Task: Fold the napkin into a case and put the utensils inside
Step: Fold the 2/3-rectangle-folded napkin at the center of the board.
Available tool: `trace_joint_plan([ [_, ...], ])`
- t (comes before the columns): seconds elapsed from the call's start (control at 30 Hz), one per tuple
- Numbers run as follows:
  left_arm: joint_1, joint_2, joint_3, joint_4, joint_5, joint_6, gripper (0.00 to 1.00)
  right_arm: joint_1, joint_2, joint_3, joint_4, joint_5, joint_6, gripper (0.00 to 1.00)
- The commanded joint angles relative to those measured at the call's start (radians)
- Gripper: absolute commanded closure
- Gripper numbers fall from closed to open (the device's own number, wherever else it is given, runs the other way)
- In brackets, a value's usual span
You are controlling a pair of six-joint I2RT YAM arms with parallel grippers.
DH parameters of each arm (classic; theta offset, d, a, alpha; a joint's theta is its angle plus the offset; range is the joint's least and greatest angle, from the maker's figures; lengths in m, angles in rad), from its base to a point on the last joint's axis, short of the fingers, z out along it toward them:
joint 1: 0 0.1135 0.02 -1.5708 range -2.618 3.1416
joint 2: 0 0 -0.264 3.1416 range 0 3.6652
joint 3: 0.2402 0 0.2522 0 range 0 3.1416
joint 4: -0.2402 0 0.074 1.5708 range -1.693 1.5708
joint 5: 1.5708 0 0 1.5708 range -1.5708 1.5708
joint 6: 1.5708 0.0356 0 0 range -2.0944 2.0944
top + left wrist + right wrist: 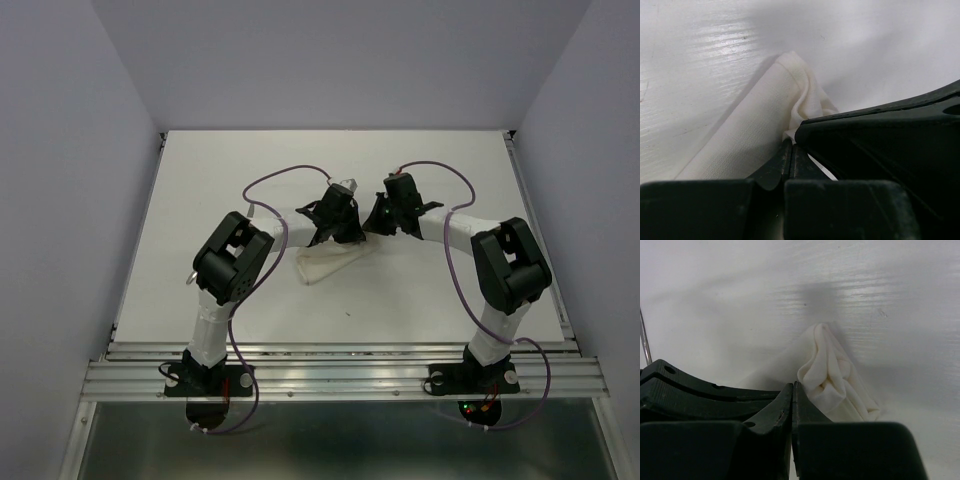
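Note:
The white napkin (325, 262) lies mid-table with one end pulled up into a tent toward the two grippers. My left gripper (791, 145) is shut, and the napkin (750, 130) puckers into its tips. Tip to tip with it, my right gripper (793, 386) is shut too, with a bunched fold of napkin (832, 375) coming out at its tip. From above, the left gripper (352, 232) and right gripper (374, 226) meet over the napkin's far end. A metal utensil is mostly hidden by my left arm, and no finished case shows.
The white table (200, 200) is walled on three sides, with a metal rail (340, 352) along the near edge. Purple cables (270, 178) loop over both arms. A thin grey sliver (644, 340) shows at the right wrist view's left edge; I cannot tell what it is.

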Motion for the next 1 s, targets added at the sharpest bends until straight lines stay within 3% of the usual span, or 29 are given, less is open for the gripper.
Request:
trace_joint_plan([
  [0.0,-0.009,-0.033,-0.020,-0.049,-0.016,0.026,1.00,0.006,-0.017,-0.026,-0.048,0.090,-0.015,0.96],
  [0.2,-0.009,-0.060,-0.019,-0.070,-0.039,0.009,0.95,0.006,-0.001,-0.037,-0.062,0.120,-0.023,0.96],
  [0.4,-0.007,-0.128,-0.034,-0.085,-0.027,0.009,0.78,0.006,0.013,-0.048,-0.064,0.160,-0.020,0.96],
  [0.9,0.003,-0.257,-0.039,-0.180,-0.028,0.045,0.75,0.006,0.032,-0.060,-0.051,0.159,-0.015,0.97],
  [0.97,0.031,-0.275,-0.066,-0.182,-0.045,0.034,0.79,0.006,0.030,-0.059,-0.053,0.159,-0.015,0.97],
])
